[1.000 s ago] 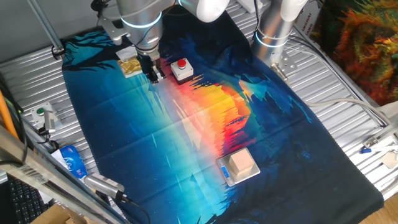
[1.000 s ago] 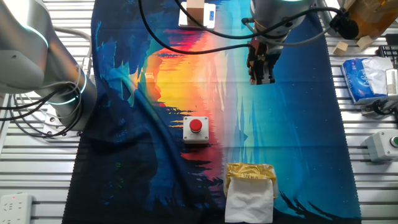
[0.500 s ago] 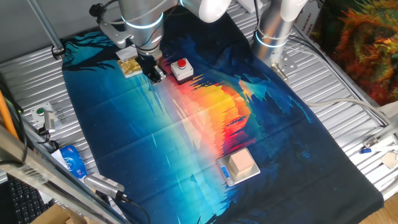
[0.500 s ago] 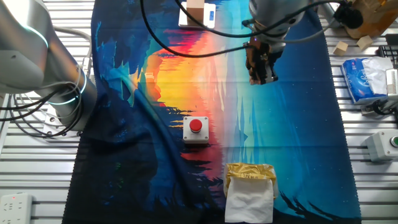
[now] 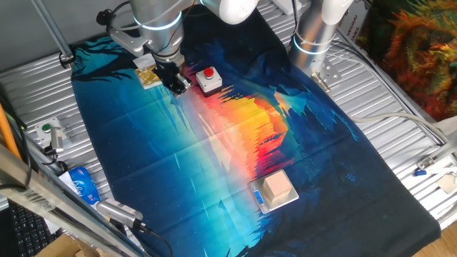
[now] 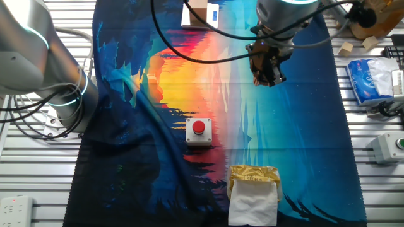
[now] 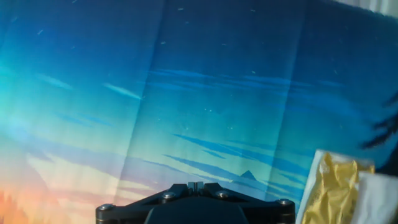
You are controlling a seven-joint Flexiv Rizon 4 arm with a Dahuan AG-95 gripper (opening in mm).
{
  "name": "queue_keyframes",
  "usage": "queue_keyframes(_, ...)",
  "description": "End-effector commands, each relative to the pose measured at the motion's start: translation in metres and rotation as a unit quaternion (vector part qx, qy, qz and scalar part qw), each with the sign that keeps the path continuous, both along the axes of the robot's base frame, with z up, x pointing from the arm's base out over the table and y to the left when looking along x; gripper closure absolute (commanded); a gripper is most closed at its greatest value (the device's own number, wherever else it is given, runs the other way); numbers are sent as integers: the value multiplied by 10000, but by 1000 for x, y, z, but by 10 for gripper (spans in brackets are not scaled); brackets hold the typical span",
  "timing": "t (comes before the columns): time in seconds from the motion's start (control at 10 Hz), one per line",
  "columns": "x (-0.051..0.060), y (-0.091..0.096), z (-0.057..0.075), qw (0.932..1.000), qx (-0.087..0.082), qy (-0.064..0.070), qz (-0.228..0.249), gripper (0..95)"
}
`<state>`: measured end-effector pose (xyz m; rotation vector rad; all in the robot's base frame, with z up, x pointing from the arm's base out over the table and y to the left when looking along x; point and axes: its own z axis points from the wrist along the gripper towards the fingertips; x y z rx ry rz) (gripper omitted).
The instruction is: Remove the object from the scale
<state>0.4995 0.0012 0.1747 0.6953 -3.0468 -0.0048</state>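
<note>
Hand view shows you the gripper's closed fingers at the bottom edge, tips meeting in the middle, with printed cloth (image 7: 186, 93) beyond it and a gold packet (image 7: 333, 186) at the lower right corner. From the fixed views the gripper (image 5: 177, 82) hangs over the cloth just beside the gold packet (image 5: 148, 76) and near the white box with a red button (image 5: 208, 78), and its fingers look close together with nothing held, though you cannot tell their exact opening at this size. The object (image 5: 279, 187), a pale beige block, sits on the scale (image 5: 261, 199) at the opposite end of the cloth, well apart from the gripper, so your coming move is a long traverse across the cloth toward that near corner. The scale's long axis runs roughly along the cloth's edge, its blue display end poking out beside the block. The other fixed view cuts the object (image 6: 197, 9) and scale (image 6: 211, 15) at its top edge but shows the gripper (image 6: 268, 69) more plainly; only one arm works here.
</note>
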Motion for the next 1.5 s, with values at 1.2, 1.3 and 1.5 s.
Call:
queue_keyframes(1.2,-17,8,16,9969,15,-5,-790,950)
queue_keyframes(1.3,-30,28,15,9957,-15,-32,-927,950)
queue_keyframes(1.5,-60,82,8,9921,-53,-40,-1249,950)
